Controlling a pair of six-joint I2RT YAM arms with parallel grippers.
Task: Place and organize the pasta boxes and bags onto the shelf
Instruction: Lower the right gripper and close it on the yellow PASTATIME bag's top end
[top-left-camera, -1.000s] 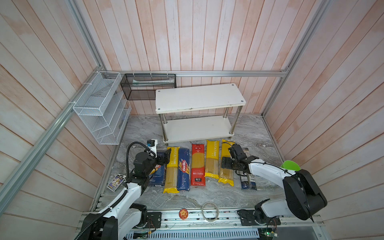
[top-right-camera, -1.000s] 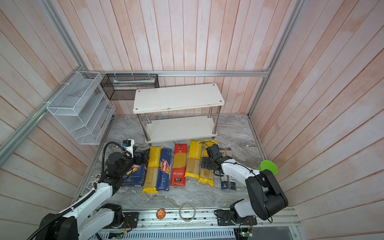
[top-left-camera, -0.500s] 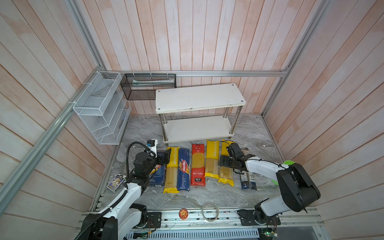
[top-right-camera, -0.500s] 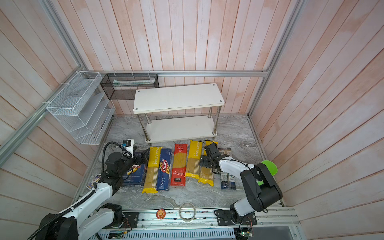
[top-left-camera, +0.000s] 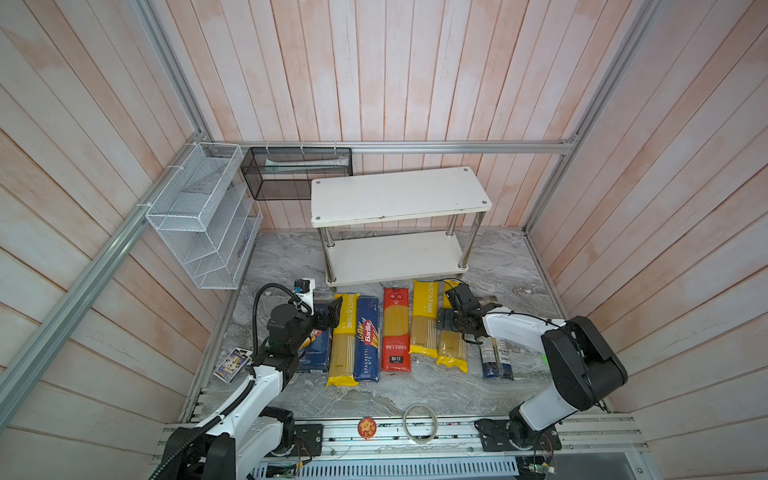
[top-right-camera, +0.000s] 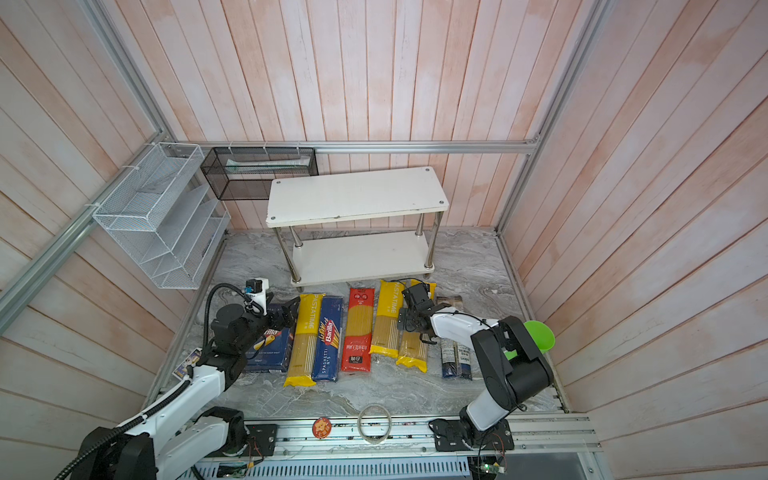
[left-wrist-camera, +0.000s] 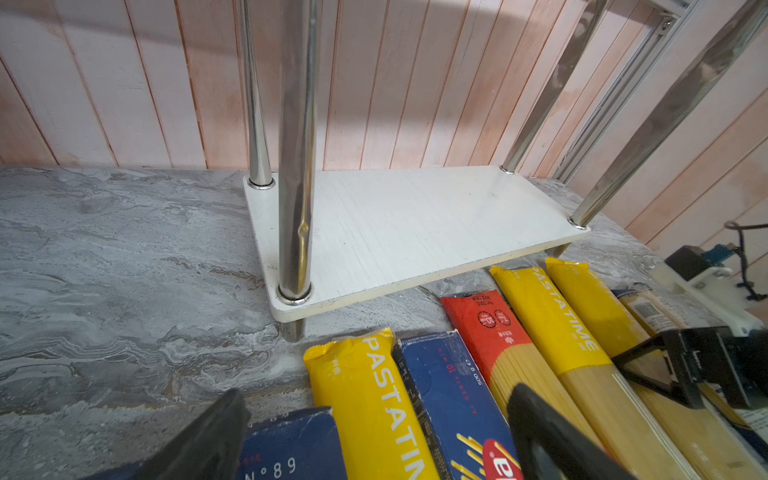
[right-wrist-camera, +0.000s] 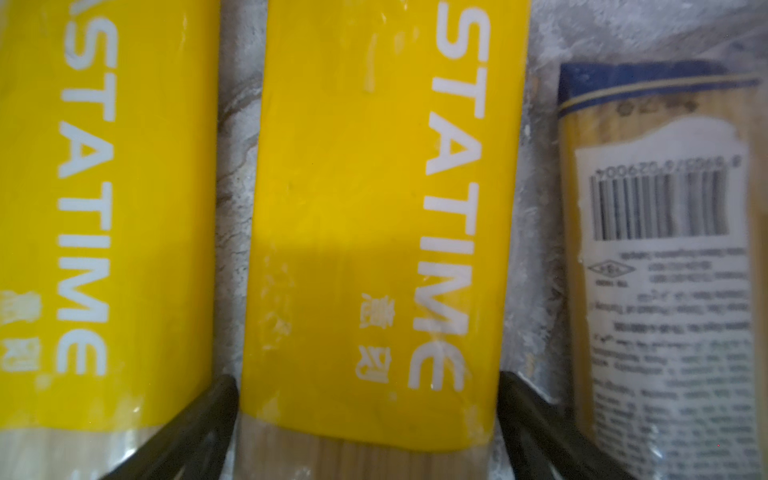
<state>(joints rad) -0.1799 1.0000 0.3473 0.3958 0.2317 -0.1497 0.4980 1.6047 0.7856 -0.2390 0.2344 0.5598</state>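
Your right claw (top-left-camera: 453, 330) sat low over the tabletop (top-left-camera: 415, 395) in both top views, jaws apart and astride the outermost yellow bag (top-left-camera: 454, 353), gripping nothing. Your left claw (top-left-camera: 332, 316) hovered open and empty above the rigatoni box (top-left-camera: 316, 357). The shelf (top-left-camera: 399, 195) stood bare at the back, and every pack lay flat in one row just in front of it. Counted: two blue boxes, the rigatoni box and the spaghetti box (top-left-camera: 368, 336). Six bags: three yellow, one red bag (top-left-camera: 395, 328) and two clear bags (top-left-camera: 496, 357). One shelf, two white boards on four chrome posts.

In the left wrist view, the lower board of the shelf (left-wrist-camera: 415, 224) was empty. Your left claw (left-wrist-camera: 376, 399) spread its jaws above the rigatoni box (left-wrist-camera: 291, 449) and the nearest yellow bag (left-wrist-camera: 361, 374). A chrome post (left-wrist-camera: 295, 166) stood directly ahead. I judge that a straight push forward could knock a long pack against it.

In the right wrist view, your right claw (right-wrist-camera: 368, 384) had a jaw in each narrow gap beside the outermost yellow bag (right-wrist-camera: 374, 208). The middle yellow bag (right-wrist-camera: 104, 187) lay on one side and a clear bag (right-wrist-camera: 665, 249) on the other. Closing could pinch a neighbour's film and drag it along. Held at one narrow spot, the long bag might sag at its ends, slide in its glossy film, or snap spaghetti if squeezed hard.
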